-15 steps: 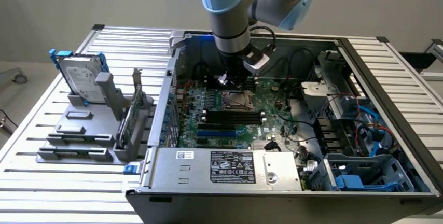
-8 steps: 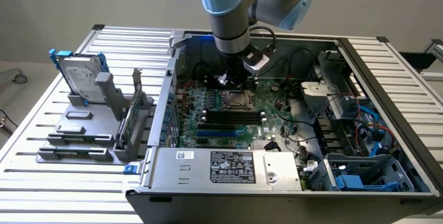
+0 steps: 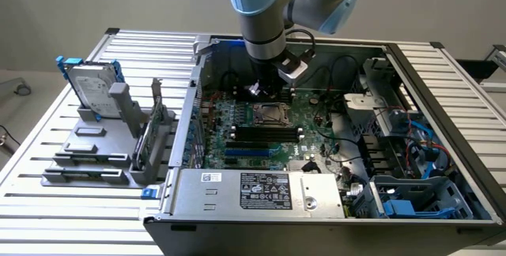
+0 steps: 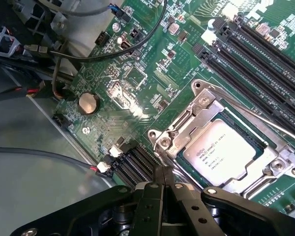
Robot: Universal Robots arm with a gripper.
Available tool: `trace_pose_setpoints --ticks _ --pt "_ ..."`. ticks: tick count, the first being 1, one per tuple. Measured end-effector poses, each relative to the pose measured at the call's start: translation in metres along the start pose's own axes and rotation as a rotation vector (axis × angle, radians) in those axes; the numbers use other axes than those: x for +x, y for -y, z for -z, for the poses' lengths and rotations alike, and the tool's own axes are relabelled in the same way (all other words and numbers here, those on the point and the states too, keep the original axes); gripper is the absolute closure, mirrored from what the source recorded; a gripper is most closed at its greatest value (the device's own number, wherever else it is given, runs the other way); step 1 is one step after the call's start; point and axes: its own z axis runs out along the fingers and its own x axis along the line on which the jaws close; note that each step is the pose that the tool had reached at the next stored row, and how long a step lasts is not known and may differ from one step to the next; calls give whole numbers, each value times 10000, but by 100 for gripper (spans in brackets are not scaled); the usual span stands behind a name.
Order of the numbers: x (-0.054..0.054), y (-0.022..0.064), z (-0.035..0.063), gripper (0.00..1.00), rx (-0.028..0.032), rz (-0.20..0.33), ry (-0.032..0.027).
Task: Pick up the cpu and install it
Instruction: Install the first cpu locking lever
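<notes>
Wrist view: gripper (image 4: 163,183) had its fingers pressed together, holding nothing, tips poised just above the green motherboard (image 4: 137,83) beside one corner of the metal-framed socket (image 4: 201,110). The cpu (image 4: 225,152) sat flat inside that socket, silvery top w/ printed text facing up, frame around it on all sides; gripper near the cpu but not touching it. Black memory slots (image 4: 265,64) ran alongside the socket's far side; a round coin battery (image 4: 87,103) lay on the board well apart from the socket, w/ black cables (image 4: 137,42) looping over the board edge near it. Exterior view: arm (image 3: 262,13) reached down into the open computer case (image 3: 237,208), gripper (image 3: 265,90) low over the motherboard (image 3: 308,120) just behind the socket (image 3: 269,114). Outside the case, at the exterior view's left, a hard drive (image 3: 91,90) in a blue bracket stood upright on a grey fixture (image 3: 87,161), all on a slatted metal table (image 3: 47,220).
</notes>
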Motion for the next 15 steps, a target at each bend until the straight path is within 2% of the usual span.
trace_pose_setpoints --ticks 4,12,15 --pt "-19 -14 50 89 4 -39 13" --pt "-64 -83 126 89 122 -140 186" --pt "-81 -118 173 89 147 -164 224"
